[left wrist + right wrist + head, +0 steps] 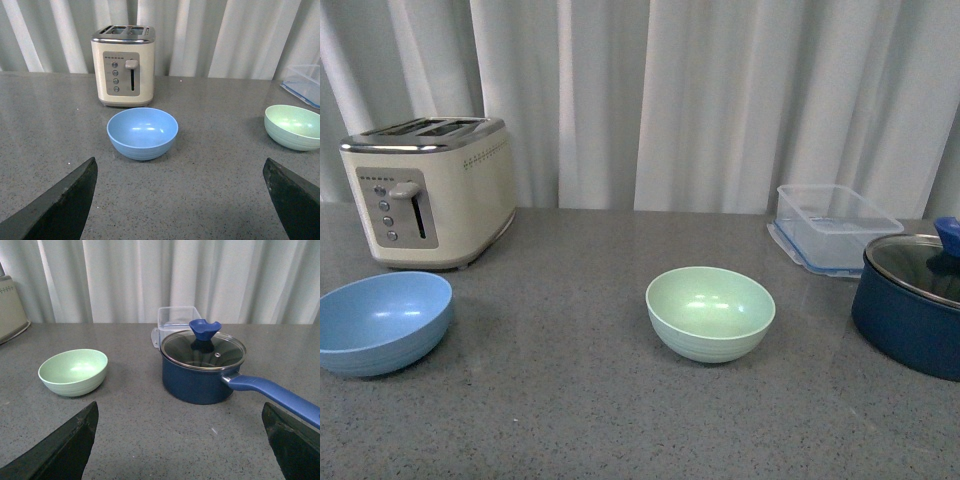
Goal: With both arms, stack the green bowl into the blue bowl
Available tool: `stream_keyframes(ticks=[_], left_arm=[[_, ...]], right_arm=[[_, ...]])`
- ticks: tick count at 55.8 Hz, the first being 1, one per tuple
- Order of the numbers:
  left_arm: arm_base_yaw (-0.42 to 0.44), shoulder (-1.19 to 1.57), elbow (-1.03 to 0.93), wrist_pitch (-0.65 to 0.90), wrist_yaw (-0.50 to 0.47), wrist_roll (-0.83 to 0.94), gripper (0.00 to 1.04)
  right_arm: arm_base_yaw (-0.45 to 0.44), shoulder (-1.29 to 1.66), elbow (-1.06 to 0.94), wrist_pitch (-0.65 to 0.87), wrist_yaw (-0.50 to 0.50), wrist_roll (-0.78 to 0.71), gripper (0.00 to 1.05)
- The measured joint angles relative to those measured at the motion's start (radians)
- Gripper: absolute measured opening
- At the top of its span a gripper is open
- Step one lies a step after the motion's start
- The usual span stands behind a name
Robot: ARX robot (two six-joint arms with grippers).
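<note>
Green bowl [710, 312] and blue bowl [382, 320] sit well apart on the counter [570, 410]; left gripper [179, 167] and right gripper [179, 407] both gape wide, apparently empty

Green bowl [710, 312], blue bowl [382, 320]: matt, smooth, faintly ridged. Toaster [460, 190]: glossy cream shell, shiny metal top. Counter [580, 400]: speckled grey, stone-like. Container [835, 238]: clear plastic. Pot lid [227, 356]: glass. Curtain [720, 100]: cloth.

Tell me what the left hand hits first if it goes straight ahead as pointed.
Probably the blue bowl, roughly ahead of the left hand; the toaster stands beyond; depth unclear.
</note>
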Motion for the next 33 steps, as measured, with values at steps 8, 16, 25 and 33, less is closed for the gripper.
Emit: stream_keyframes(ticks=[8,16,25,33], left_arm=[[0.0,0.0,0.0,0.0,0.0,0.0,0.98],[0.0,0.0,0.0,0.0,0.0,0.0,0.98],[0.0,0.0,0.0,0.0,0.0,0.0,0.98],[0.0,0.0,0.0,0.0,0.0,0.0,0.98]], right_arm=[[0.0,0.0,0.0,0.0,0.0,0.0,0.95],[0.0,0.0,0.0,0.0,0.0,0.0,0.95],[0.0,0.0,0.0,0.0,0.0,0.0,0.95],[0.0,0.0,0.0,0.0,0.0,0.0,0.95]])
